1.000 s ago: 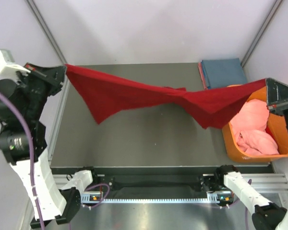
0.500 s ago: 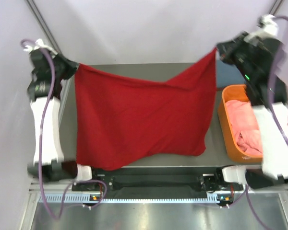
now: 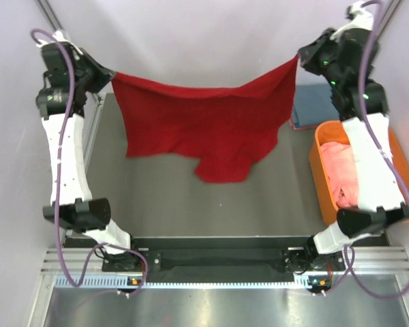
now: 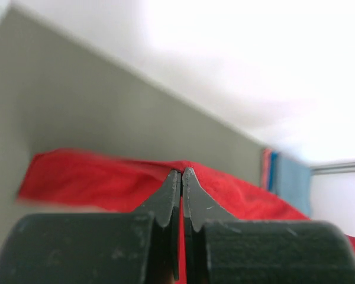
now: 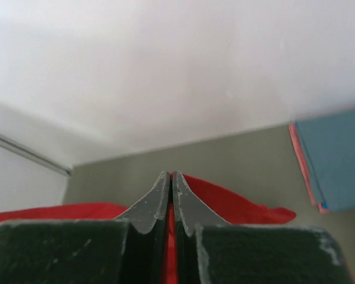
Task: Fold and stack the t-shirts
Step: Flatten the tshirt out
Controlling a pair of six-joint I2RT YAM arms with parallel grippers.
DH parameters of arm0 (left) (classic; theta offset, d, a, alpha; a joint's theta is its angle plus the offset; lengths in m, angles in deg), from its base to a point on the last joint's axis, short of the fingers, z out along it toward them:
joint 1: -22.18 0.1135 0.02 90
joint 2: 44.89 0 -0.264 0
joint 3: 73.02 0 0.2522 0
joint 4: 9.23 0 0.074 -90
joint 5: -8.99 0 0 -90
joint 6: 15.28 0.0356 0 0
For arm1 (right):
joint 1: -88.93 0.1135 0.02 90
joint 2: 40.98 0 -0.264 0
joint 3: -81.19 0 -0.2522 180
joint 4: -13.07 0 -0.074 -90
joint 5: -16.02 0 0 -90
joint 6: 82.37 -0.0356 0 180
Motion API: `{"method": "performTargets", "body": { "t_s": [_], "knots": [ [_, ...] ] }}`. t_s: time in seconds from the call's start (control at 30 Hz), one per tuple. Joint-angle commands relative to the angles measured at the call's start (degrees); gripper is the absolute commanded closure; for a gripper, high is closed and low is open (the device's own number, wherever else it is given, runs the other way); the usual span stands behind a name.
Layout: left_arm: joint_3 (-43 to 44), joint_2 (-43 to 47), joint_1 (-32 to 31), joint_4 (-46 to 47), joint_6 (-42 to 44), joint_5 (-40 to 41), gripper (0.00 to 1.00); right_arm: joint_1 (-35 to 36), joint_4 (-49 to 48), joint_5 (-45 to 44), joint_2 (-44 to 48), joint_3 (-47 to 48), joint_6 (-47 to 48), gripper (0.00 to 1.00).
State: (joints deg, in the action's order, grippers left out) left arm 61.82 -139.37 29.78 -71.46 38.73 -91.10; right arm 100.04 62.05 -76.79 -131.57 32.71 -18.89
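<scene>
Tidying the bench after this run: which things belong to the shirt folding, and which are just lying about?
Job: red shirt; blue shirt; pink shirts; orange tub.
Lying about: nothing.

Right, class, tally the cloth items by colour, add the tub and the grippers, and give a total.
orange tub: 1
red t-shirt: 1
blue t-shirt, folded: 1
salmon-pink: 2, a heap in the tub, a folded piece under the blue
grippers: 2, left gripper, right gripper
Total: 7
</scene>
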Motion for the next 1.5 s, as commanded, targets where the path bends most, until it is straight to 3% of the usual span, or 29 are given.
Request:
{"method": "performTargets", "body": {
  "t_s": [0.0,0.17,0.43,0.7,0.9,1.07,1.17,1.3,1.37,1.47],
  "knots": [
    [3.8,6.4,0.2,3.7,-1.1,-0.5,1.0,0.0,-8.1,-3.3,10.1,1.3,2.0,1.0],
    [6.5,11.9,0.2,2.1,-1.7,0.9,1.0,0.1,-6.0,-10.6,19.1,1.3,3.1,1.0],
    [11.1,20.5,0.2,0.0,-2.9,4.1,1.0,0.1,-2.4,-13.9,31.6,-0.3,1.7,1.0],
    [13.0,23.7,0.2,-3.3,-3.0,3.4,1.0,0.1,2.7,-12.3,36.8,2.3,1.2,1.0],
    [6.6,22.9,0.2,-3.0,-2.5,-0.8,1.0,0.1,3.1,-10.1,35.0,-0.2,1.2,1.0],
    [-1.9,21.4,0.2,-0.7,-1.0,-2.0,1.0,0.1,-2.8,-6.5,32.0,-10.1,0.2,1.0],
    [-7.3,18.4,0.2,4.6,0.5,-0.8,1.0,0.1,-9.0,-4.1,26.1,-11.3,0.9,1.0],
    [-2.6,7.2,0.2,12.7,2.2,1.6,1.0,0.1,-10.4,-3.3,10.1,3.7,3.8,1.0],
    [1.0,2.9,0.3,17.5,1.0,0.5,1.0,0.1,-11.8,-4.1,-1.2,16.9,5.7,1.0],
    [16.4,-7.8,0.6,15.2,0.2,0.2,1.0,-1.3,-18.8,-2.3,-9.8,23.2,3.8,1.0]
  ]
}}
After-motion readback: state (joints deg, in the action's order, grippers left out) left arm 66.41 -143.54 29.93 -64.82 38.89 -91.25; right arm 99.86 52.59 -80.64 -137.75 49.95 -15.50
